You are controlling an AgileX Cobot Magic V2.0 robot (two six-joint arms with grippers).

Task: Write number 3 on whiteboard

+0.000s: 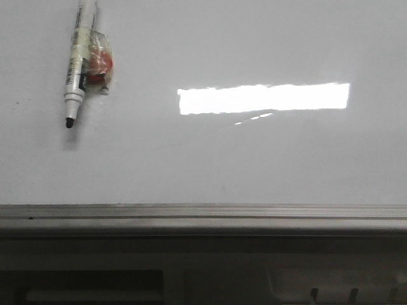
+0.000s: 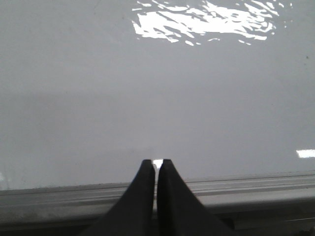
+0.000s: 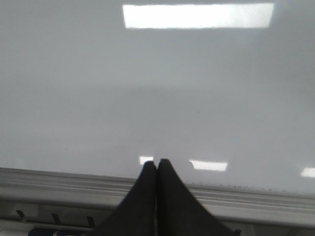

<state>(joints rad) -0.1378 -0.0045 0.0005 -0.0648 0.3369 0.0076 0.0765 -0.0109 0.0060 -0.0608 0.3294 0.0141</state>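
Note:
The whiteboard point(image 1: 254, 165) is a glossy pale grey board that fills the front view, with a grey metal ledge point(image 1: 203, 216) along its near edge. No number 3 or other marker line shows on it in any view. A white marker point(image 1: 76, 63) with a black tip lies on the board at the far left, taped to a red thing point(image 1: 100, 62). My left gripper point(image 2: 157, 161) is shut and empty over the ledge point(image 2: 256, 189). My right gripper point(image 3: 157, 161) is shut and empty over the ledge point(image 3: 59, 184). Neither gripper shows in the front view.
A bright white rectangular glare point(image 1: 264, 98) lies on the board at the centre right. Below the ledge runs a dark panel point(image 1: 95, 279) with slots. The board also fills the left wrist view point(image 2: 147, 98) and the right wrist view point(image 3: 147, 98).

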